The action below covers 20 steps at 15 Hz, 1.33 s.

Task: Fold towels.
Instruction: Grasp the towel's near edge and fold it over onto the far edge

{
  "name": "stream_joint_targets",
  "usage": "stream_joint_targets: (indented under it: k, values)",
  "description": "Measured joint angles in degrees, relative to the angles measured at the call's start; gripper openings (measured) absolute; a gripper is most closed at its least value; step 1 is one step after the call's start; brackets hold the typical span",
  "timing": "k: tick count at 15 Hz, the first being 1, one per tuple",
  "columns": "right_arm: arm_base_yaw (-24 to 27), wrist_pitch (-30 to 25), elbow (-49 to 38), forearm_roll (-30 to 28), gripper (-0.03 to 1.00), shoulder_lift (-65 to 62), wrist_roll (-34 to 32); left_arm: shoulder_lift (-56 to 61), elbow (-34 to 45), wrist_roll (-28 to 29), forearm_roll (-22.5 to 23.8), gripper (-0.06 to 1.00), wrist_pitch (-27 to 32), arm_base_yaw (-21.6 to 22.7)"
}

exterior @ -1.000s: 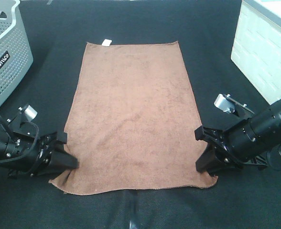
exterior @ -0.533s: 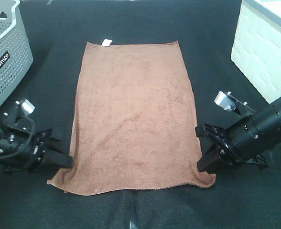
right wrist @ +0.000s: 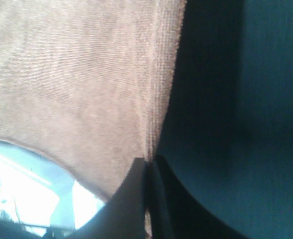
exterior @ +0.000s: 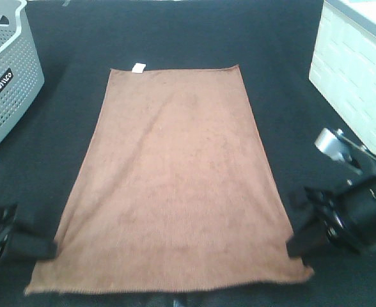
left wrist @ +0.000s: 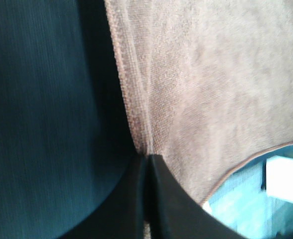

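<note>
The brown towel [exterior: 172,179] is stretched out lengthwise over the black table, its near end raised, its white tag [exterior: 137,67] at the far short edge. My left gripper [exterior: 44,248] is shut on the towel's near left edge; the left wrist view shows its jaws pinched together on the towel's hem [left wrist: 136,124]. My right gripper [exterior: 295,243] is shut on the near right edge; the right wrist view shows its jaws closed on the towel's edge [right wrist: 159,109]. The towel hangs taut between both grippers.
A grey perforated basket [exterior: 6,70] stands at the far left. A white bin [exterior: 357,70] stands at the far right. Black tabletop [exterior: 290,77] lies on both sides of the towel.
Both grippers have pulled back toward the near edge and apart, lifting the towel's near end. The towel is now stretched flatter and wider at the near end, and its far edge slid nearer.
</note>
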State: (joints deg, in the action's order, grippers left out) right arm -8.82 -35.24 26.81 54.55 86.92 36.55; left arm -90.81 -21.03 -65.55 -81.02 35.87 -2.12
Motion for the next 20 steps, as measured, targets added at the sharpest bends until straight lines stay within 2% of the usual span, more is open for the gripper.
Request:
stream_joint_targets:
  k: [2, 4, 8, 12, 16, 20]
  values:
    - [0.00, -0.34, -5.79, -0.06, 0.00, -4.76, -0.23, 4.07, 4.93, 0.17, 1.83, 0.00, 0.06, 0.06]
    - [0.00, -0.80, -7.68, -0.11, 0.00, -6.70, -1.03, 5.96, 7.05, 0.17, 2.12, 0.00, 0.11, 0.06]
    - [0.00, -1.55, -4.87, -0.52, 0.00, -7.05, -1.49, 6.30, 4.47, 0.17, 1.09, 0.00, -0.63, 0.06]
    - [0.00, -1.83, 11.86, -5.50, 0.00, 0.06, -6.02, 4.13, -6.99, 1.09, -2.01, 0.00, -6.42, 0.06]
    - [0.00, -2.58, 31.51, -8.65, 0.00, 12.09, -7.45, -6.07, -20.97, 2.64, -2.23, 0.00, -6.65, 0.06]
    - [0.00, -6.99, 54.32, -12.83, 0.00, 26.36, -11.23, -17.99, -38.33, 4.98, -2.12, 0.00, -7.68, 0.06]
